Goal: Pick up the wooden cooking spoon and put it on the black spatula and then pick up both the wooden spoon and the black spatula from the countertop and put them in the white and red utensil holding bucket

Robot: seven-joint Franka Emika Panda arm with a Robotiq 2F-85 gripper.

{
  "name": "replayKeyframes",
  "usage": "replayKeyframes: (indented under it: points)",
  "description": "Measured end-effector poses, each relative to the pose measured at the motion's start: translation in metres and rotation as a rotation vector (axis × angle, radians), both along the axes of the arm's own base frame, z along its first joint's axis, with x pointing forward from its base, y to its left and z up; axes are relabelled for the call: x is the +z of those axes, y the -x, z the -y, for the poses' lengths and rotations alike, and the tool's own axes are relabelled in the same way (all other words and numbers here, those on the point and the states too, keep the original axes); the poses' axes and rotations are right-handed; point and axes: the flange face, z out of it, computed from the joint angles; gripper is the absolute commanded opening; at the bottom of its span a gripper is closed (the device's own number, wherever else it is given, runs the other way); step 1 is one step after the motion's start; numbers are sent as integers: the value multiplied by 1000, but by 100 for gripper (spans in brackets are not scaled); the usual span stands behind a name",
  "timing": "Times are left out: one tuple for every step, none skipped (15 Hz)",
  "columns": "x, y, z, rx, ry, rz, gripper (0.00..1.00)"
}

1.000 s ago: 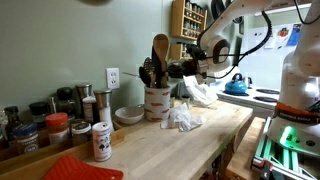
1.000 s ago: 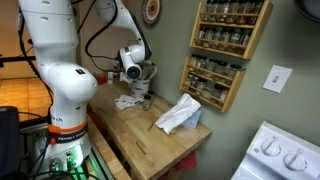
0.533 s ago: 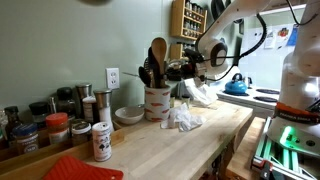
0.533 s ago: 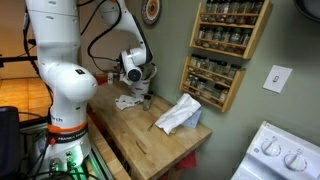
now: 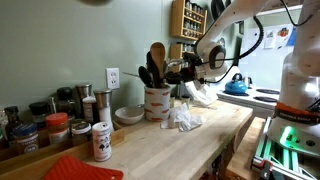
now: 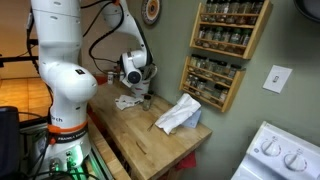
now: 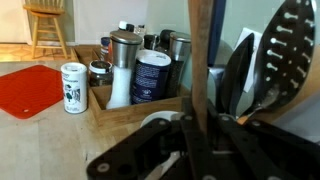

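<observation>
My gripper (image 5: 180,70) is shut on the wooden spoon (image 5: 158,52), which it holds upright just above the white and red utensil bucket (image 5: 157,103). In the wrist view the spoon's wooden handle (image 7: 201,55) rises from between my shut fingers (image 7: 196,140). The black slotted spatula (image 7: 285,50) stands right beside the handle, and its shaft runs down toward the jaws. I cannot tell whether it is gripped too. Dark utensils (image 5: 147,72) stick out of the bucket. In an exterior view my gripper (image 6: 141,80) hovers by the wall and partly hides the bucket.
A crumpled white cloth (image 5: 183,117) lies by the bucket, and another cloth (image 6: 178,115) lies on the wooden counter. A white bowl (image 5: 128,115), a spice tray (image 5: 45,125), a white shaker (image 7: 72,88), a blue canister (image 7: 152,75) and a red mat (image 7: 30,85) are nearby. A wall spice rack (image 6: 225,50) hangs close.
The gripper has moved down and slightly toward the bucket, so the wooden spoon's head sits lower among the dark utensils.
</observation>
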Motion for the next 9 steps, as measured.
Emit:
replayKeyframes:
  points:
    - [-1,0,0,-3,-1,-4,3]
    - [-3,0,0,-5,-2,-8,3]
    - [-4,0,0,-8,-3,-13,3]
    - [-6,1,0,-11,-4,-17,3]
    - [-7,1,0,-14,-5,-22,3]
    - [-9,1,1,-17,-6,-26,3]
    - [-11,1,1,-20,-5,-31,3]
    - [-12,1,1,-21,-6,-34,3]
    - [-12,1,1,-23,-5,-37,3]
